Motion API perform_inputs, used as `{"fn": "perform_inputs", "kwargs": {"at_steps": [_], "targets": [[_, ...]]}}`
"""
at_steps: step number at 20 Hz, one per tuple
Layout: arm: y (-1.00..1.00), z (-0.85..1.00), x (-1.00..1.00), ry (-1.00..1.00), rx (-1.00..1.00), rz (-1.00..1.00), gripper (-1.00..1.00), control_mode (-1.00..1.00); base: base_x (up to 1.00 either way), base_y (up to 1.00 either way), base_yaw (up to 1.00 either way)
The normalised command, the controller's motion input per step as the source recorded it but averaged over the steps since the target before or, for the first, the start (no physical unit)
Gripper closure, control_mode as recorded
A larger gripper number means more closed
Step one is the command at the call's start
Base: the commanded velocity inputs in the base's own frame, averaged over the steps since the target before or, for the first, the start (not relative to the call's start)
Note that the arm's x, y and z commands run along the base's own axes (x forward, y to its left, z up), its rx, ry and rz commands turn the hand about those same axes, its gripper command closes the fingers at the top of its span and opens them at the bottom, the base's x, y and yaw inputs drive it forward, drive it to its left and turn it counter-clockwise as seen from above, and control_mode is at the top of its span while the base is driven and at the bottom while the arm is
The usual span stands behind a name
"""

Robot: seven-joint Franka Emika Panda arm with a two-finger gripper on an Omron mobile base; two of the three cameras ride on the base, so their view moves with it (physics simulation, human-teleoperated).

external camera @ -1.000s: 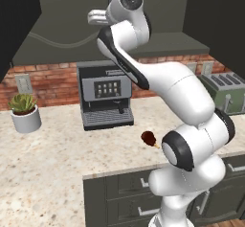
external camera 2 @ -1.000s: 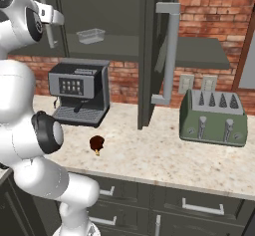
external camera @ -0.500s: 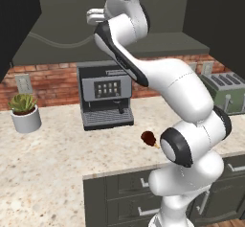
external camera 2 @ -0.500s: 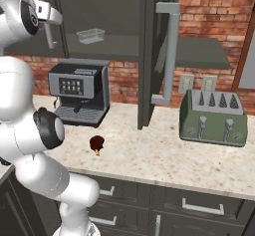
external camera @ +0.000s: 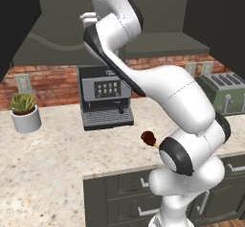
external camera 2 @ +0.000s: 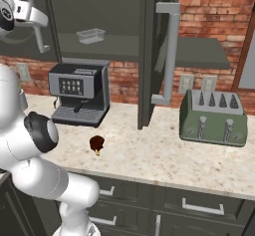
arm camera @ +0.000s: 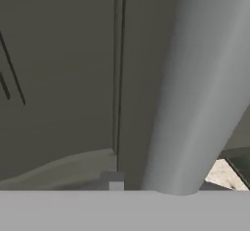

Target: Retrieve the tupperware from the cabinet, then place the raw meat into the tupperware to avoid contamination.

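The cabinet (external camera 2: 114,11) has its right door (external camera 2: 152,56) swung wide open. The small grey tupperware (external camera 2: 91,35) sits on the cabinet shelf above the coffee machine. My gripper (external camera 2: 35,17) is high at the left, shut on the silver bar handle (external camera 2: 40,33) of the left door. That handle (arm camera: 205,88) runs as a thick grey bar close across the hand view. In the left base view my hand (external camera: 87,20) shows behind the upper arm. The raw meat (external camera 2: 96,143) (external camera: 149,138) lies on the counter in front of the coffee machine, far below the gripper.
A black coffee machine (external camera 2: 79,93) stands against the brick wall under the shelf. The green-grey toaster (external camera 2: 213,118) is at the right, a potted plant (external camera: 24,111) at the far left. Drawers (external camera 2: 199,205) run below the counter edge.
My hand and upper arm have swung slightly to the left, and the left door's handle has gone with them. The meat and the tupperware have not moved.
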Motion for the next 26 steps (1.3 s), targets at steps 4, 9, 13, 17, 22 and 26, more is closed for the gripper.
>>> {"fn": "perform_inputs", "kwargs": {"at_steps": [4,9,13,17,22,26], "targets": [[0.66,-0.11,-0.47,0.04,-0.09,-0.14,1.00,-1.00,0.00,0.00,0.00],[0.65,-0.01,-0.52,0.05,-0.09,-0.11,1.00,-1.00,0.00,0.00,0.00],[0.71,0.00,-0.66,0.04,-0.10,-0.05,1.00,-1.00,0.00,0.00,0.00],[0.72,0.00,-0.73,0.00,-0.11,0.00,1.00,-1.00,0.00,0.00,0.00],[0.69,0.00,-0.57,0.02,-0.11,0.00,1.00,-1.00,0.00,0.00,0.00],[0.60,0.00,-0.18,0.06,-0.11,-0.04,1.00,-1.00,0.00,0.00,0.00]]}}
